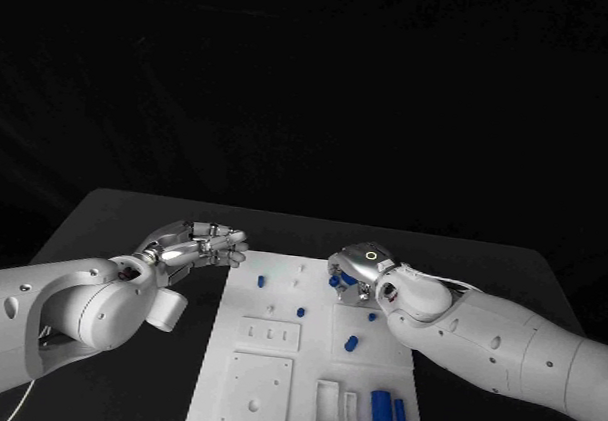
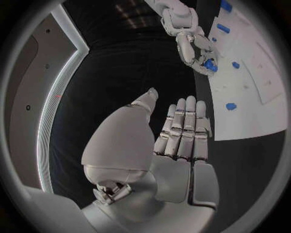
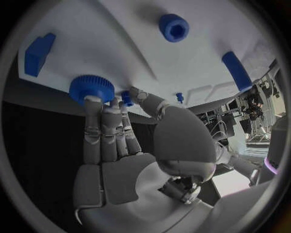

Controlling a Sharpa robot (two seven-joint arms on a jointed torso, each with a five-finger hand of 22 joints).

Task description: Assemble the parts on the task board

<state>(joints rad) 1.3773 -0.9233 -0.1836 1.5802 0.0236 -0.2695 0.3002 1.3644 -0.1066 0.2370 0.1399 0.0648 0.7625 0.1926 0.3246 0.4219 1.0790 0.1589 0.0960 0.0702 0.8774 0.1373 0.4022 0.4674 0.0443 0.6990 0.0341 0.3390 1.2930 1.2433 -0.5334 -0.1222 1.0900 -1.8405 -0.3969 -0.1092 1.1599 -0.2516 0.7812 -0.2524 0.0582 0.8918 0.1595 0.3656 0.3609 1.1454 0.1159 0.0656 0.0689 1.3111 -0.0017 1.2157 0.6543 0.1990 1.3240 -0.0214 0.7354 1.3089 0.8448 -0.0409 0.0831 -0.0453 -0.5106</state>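
Right hand (image 3: 130, 145) fingertips touching a round blue toothed gear (image 3: 91, 89) on the white task board (image 3: 109, 43), hold unclear, left hand (image 1: 196, 245) empty, fingers straight together, beside board edge

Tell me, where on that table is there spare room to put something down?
Bare black table lies beyond and outside the left hand, and along the far edge behind the white task board. It is crowded near the right hand, among the small blue parts.

Small blue parts (image 1: 383, 413) lie scattered on the white task board (image 1: 257, 392).
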